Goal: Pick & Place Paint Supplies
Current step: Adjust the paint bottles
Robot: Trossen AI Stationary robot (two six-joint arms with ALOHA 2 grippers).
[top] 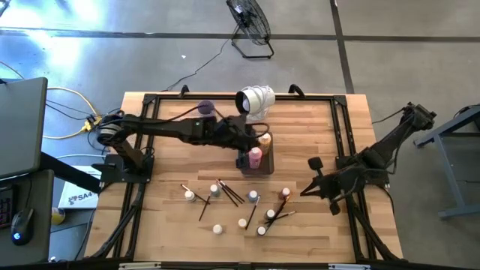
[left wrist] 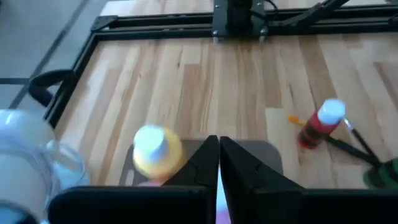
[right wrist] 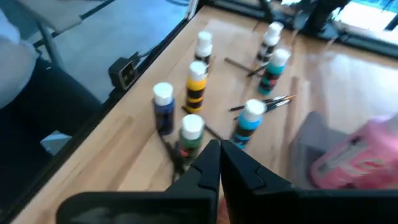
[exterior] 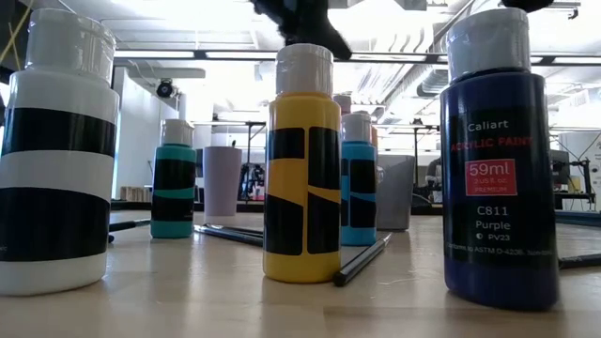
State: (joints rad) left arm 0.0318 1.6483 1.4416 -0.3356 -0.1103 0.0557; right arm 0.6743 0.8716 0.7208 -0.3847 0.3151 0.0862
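A clear grey tray at mid-table holds a pink bottle and an orange bottle; both also show in the wrist views, as the orange bottle and the pink bottle. My left gripper hovers over the tray's left part, shut and holding nothing. Several small white-capped bottles and thin brushes lie scattered on the wood nearer the front edge. My right gripper is shut with nothing in it, at the right, slanting down toward those bottles.
A lilac cup and a white lamp-like object stand at the far side. A black frame runs around the tabletop. A red bottle stands right of the tray. The low view is crowded by the yellow bottle and purple bottle.
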